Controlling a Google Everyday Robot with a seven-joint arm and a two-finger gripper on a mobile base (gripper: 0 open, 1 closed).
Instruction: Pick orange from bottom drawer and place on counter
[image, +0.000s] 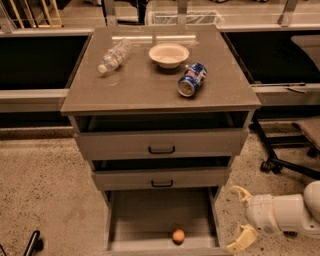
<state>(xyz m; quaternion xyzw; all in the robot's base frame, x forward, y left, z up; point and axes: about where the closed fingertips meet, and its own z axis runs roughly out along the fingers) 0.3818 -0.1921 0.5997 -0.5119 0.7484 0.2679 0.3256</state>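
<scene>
One cam only, high in front of the drawer cabinet (200, 143), facing down & fwd at mid range. The surface (140, 85) fills upper frame, bottom drawer (150, 215) at btm edge; end effector (239, 218), fingers spread, low right of the cabinet.

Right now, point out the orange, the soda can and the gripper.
orange (178, 236), camera view, centre of fruit
soda can (192, 79), camera view, blue side wall
gripper (235, 218), camera view, midway between open jaws, right of bottom drawer (150, 215)

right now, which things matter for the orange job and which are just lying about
Job: orange in the open bottom drawer; counter; end effector, open, low, right of that drawer.
Lying about: bottle, bowl, can, all on the counter.
</scene>
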